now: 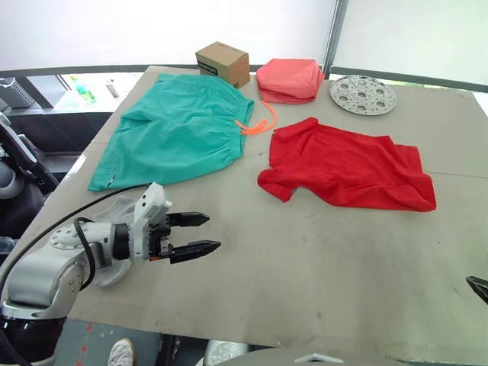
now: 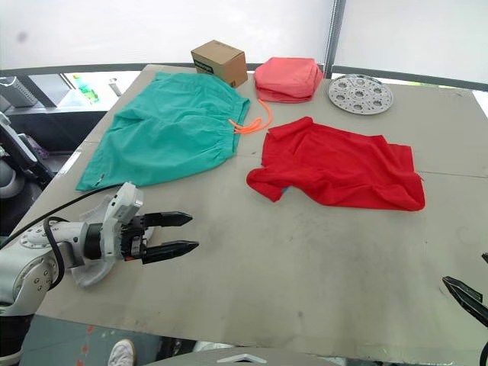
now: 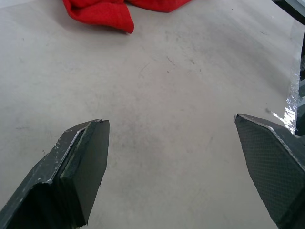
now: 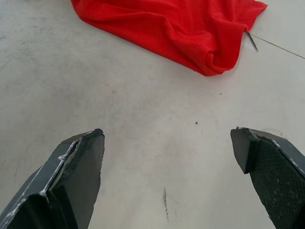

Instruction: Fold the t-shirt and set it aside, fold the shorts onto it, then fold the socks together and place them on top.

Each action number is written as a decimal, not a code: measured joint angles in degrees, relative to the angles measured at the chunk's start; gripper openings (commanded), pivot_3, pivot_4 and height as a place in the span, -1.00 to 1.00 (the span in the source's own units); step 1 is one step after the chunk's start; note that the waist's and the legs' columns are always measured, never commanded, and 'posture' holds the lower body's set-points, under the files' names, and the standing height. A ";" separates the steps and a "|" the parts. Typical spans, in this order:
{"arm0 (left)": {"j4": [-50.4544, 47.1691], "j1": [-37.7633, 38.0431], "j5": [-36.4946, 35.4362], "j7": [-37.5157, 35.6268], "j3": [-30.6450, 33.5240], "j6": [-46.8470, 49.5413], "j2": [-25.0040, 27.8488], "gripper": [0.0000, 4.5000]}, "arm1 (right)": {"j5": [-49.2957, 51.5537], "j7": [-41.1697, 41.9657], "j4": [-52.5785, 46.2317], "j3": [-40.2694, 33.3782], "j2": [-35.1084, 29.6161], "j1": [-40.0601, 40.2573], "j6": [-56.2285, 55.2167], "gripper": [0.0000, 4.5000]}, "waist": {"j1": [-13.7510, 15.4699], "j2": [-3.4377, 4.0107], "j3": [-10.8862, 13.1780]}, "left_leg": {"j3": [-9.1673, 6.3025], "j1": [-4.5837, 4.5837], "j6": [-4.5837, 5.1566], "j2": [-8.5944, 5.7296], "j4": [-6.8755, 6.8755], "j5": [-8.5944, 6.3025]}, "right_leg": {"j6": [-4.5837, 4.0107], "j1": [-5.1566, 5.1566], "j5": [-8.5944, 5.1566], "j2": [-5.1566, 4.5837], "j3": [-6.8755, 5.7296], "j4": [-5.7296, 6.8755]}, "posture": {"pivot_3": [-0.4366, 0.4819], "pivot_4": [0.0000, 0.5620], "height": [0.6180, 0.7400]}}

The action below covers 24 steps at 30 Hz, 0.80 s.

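Observation:
The red t-shirt lies crumpled and spread out on the right half of the grey table. To its left the teal shorts lie flat, their orange drawstring trailing toward the shirt. My left gripper hovers open and empty over the table's near left part, pointing right, well short of the shirt's sleeve. At the near right edge my right gripper stands open over bare table, the shirt's hem ahead of it. The socks are out of view.
A cardboard box, a folded coral-pink cloth stack and a round perforated metal disc stand along the table's far edge. Bare table lies in front of the shirt. The table edge runs close on the near side.

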 measured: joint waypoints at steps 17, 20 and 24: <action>41.00 -53.67 8.78 22.10 -17.60 11.60 -26.86 1.00 | 17.21 -20.77 -19.21 20.39 -2.03 -18.27 3.24 0.99 | 1.01 -0.62 0.06 | -0.47 -0.17 0.13 -0.55 0.56 0.07 | 0.53 0.37 0.07 0.56 -0.26 0.08 | -0.05 -0.47 1.00; 54.64 -58.89 14.45 19.63 -20.15 3.24 -29.66 1.00 | 15.20 -22.91 -19.04 22.99 -1.84 -18.29 2.80 0.99 | 0.45 -0.61 0.04 | -0.48 -0.18 0.20 -0.62 0.52 0.02 | 0.47 0.35 0.10 0.48 -0.24 0.12 | -0.05 -0.47 1.00; 72.42 -64.69 22.44 16.72 -23.70 -10.75 -36.56 1.00 | 13.06 -24.49 -19.17 25.47 -1.62 -18.76 1.66 0.99 | 0.45 -0.65 0.06 | -0.56 -0.37 0.27 -0.72 0.56 -0.02 | 0.49 0.30 0.10 0.43 -0.31 0.07 | -0.05 -0.47 1.00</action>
